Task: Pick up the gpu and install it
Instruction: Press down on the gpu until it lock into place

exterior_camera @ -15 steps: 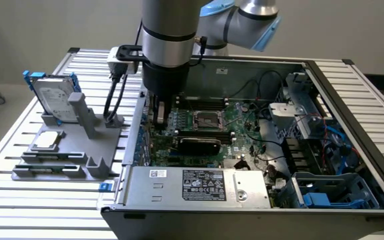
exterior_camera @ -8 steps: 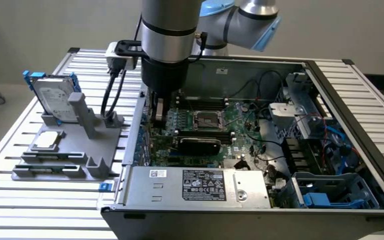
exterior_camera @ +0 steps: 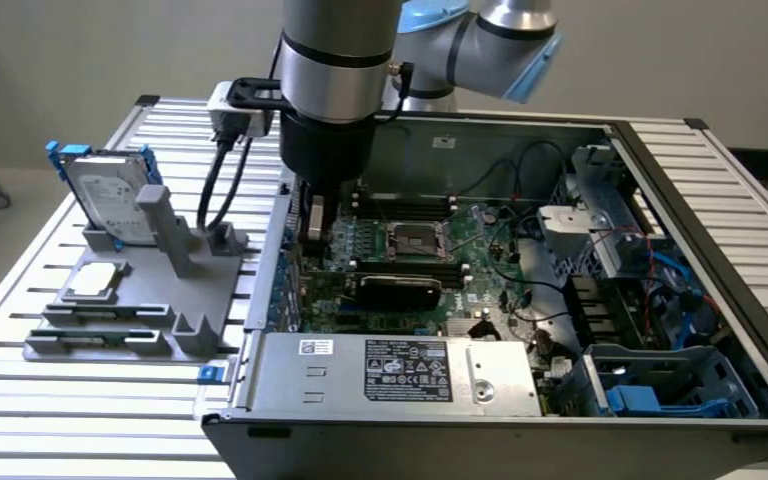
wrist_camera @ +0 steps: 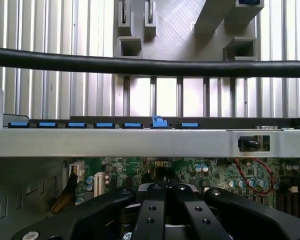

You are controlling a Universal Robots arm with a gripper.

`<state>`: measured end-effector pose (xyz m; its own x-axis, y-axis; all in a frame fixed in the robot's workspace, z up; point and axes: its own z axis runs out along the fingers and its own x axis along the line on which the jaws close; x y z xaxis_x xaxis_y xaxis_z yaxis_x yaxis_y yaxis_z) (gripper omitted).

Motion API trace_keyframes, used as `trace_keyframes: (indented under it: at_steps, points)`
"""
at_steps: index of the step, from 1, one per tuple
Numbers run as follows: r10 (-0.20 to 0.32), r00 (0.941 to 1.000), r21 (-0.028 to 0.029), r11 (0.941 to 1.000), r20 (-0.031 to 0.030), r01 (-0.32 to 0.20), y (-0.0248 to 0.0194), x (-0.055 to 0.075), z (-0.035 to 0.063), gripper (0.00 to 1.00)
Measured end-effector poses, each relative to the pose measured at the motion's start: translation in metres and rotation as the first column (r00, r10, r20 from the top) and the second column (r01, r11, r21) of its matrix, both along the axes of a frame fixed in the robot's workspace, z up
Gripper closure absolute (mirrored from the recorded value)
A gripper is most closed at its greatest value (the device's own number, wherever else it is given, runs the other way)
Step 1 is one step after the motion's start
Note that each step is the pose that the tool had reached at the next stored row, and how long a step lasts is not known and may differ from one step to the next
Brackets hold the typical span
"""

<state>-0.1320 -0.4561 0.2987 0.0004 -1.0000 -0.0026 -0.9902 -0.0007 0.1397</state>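
Observation:
The gpu (exterior_camera: 398, 290), a slim card with a glossy black rounded shroud, stands on the green motherboard (exterior_camera: 484, 235) inside the open computer case (exterior_camera: 398, 390). My gripper (exterior_camera: 315, 232) hangs inside the case by its wall on the exterior view's left, a little behind and to the left of the gpu and apart from it. In the wrist view the black fingers (wrist_camera: 150, 210) of the gripper (wrist_camera: 165, 192) are pressed together with nothing visible between them, above the motherboard (wrist_camera: 215, 175) and just inside the case's metal wall (wrist_camera: 140, 142).
A grey fixture (exterior_camera: 131, 300) outside the case holds a silver hard drive with blue clips (exterior_camera: 104, 190) and a small square silver chip (exterior_camera: 95, 283). A black cable (wrist_camera: 150, 66) crosses the wrist view. The power supply (exterior_camera: 398, 372), drive bays (exterior_camera: 664, 390) and loose cables crowd the case.

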Motion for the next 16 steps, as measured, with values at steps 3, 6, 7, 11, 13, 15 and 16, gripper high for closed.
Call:
trace_keyframes:
  at_steps: [3,6,7,11,13,15,16]
  points:
    - [0.000,1.0000,-0.0087,1.0000,-0.0008,0.000,-0.0001,-0.0010,0.0000,0.89]
    - [0.000,1.0000,-0.0129,0.9999,-0.0021,0.000,0.0000,-0.0021,0.0002,0.89]
    - [0.000,1.0000,-0.0137,0.9999,-0.0027,0.000,0.0000,-0.0023,0.0002,0.89]
    - [0.000,1.0000,-0.0147,0.9999,-0.0077,0.000,0.0000,-0.0029,0.0001,0.89]
    - [0.000,0.9999,-0.0146,0.9999,-0.0120,-0.001,0.0000,-0.0029,0.0000,0.89]
    - [0.000,0.9999,-0.0148,0.9999,-0.0168,-0.001,0.0000,-0.0030,0.0001,0.89]
    - [0.000,0.9998,-0.0148,0.9999,-0.0193,-0.001,0.0000,-0.0029,0.0001,0.89]
